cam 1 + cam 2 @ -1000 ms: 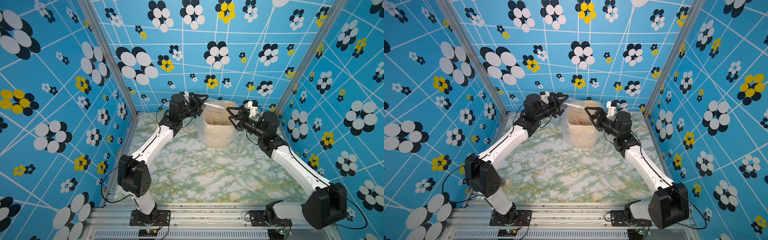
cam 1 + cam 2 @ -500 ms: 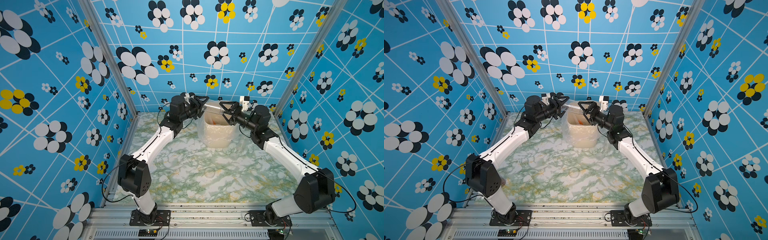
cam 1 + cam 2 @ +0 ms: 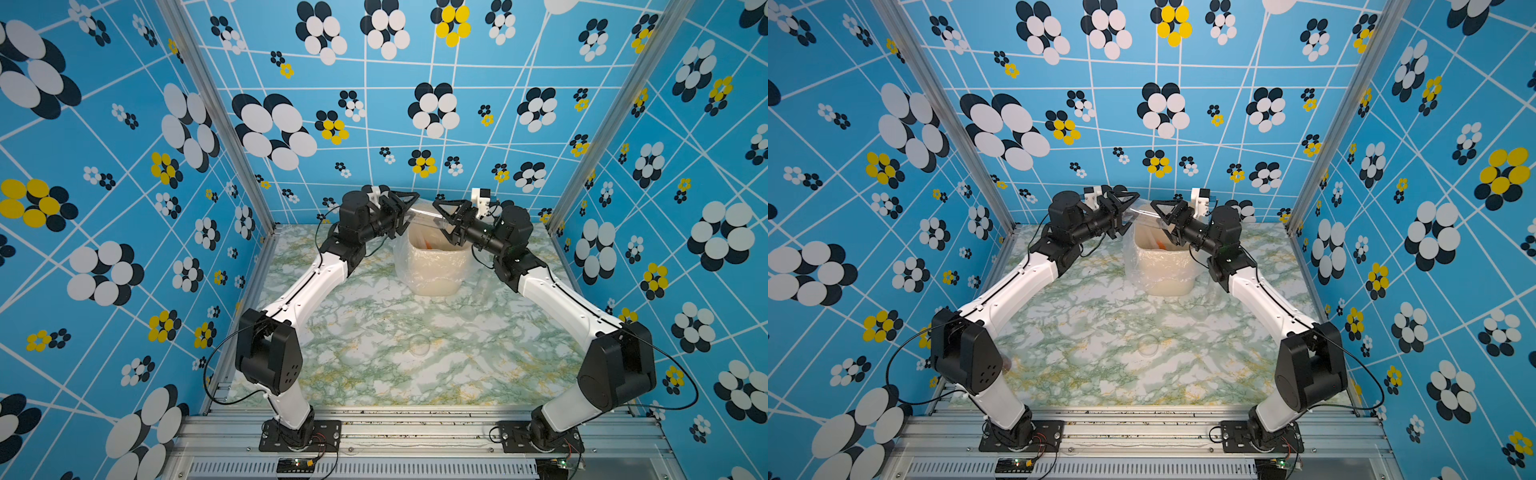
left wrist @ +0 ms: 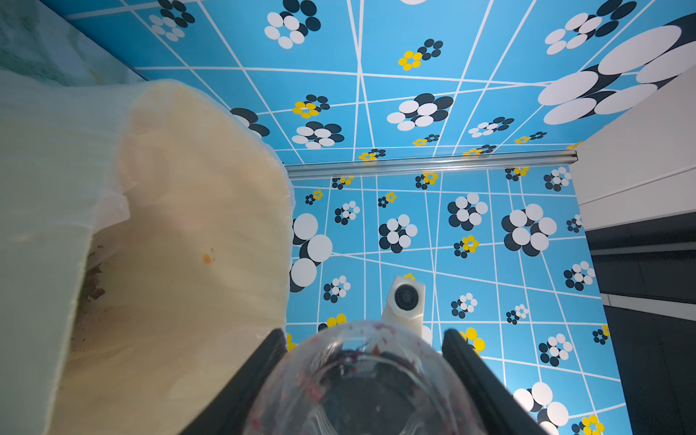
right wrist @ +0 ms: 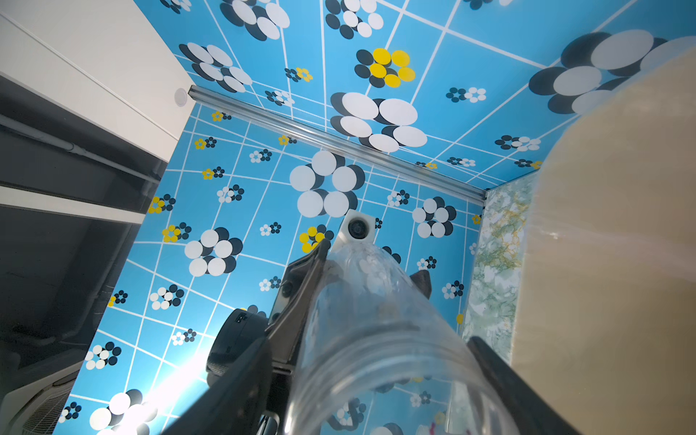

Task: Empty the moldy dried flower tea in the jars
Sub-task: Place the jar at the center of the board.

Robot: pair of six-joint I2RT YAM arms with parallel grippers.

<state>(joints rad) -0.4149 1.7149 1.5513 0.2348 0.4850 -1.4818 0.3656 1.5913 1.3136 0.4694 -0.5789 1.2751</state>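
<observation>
Table (image 3: 374, 332): green-and-white marbled top; both arms reach to its far end.
Bin (image 3: 432, 266): beige, lined with clear plastic, standing upright at the far middle of the table; seen in both top views (image 3: 1163, 270).
Left gripper (image 3: 411, 212): above the bin's rim on the left side, clamped on the jar. In the left wrist view (image 4: 363, 331) the black fingers (image 4: 260, 369) press both sides of the jar's closed end.
Right gripper (image 3: 440, 220): above the rim on the opposite side, facing the left one. In the right wrist view (image 5: 369, 341) the jaws straddle the jar's mouth end. They do not press on it yet.
Jar (image 3: 424, 214): clear, lying roughly level over the bin's opening, bridging the two grippers (image 3: 1144, 214); threaded mouth open, towards the right gripper (image 5: 376, 331).
Lid (image 3: 419, 345): clear round disc, flat on the table, well in front of the bin.
Tea: reddish specks (image 4: 376, 350) cling inside the jar wall; dark brown crumbs (image 4: 92, 282) lie on the bin's liner.
</observation>
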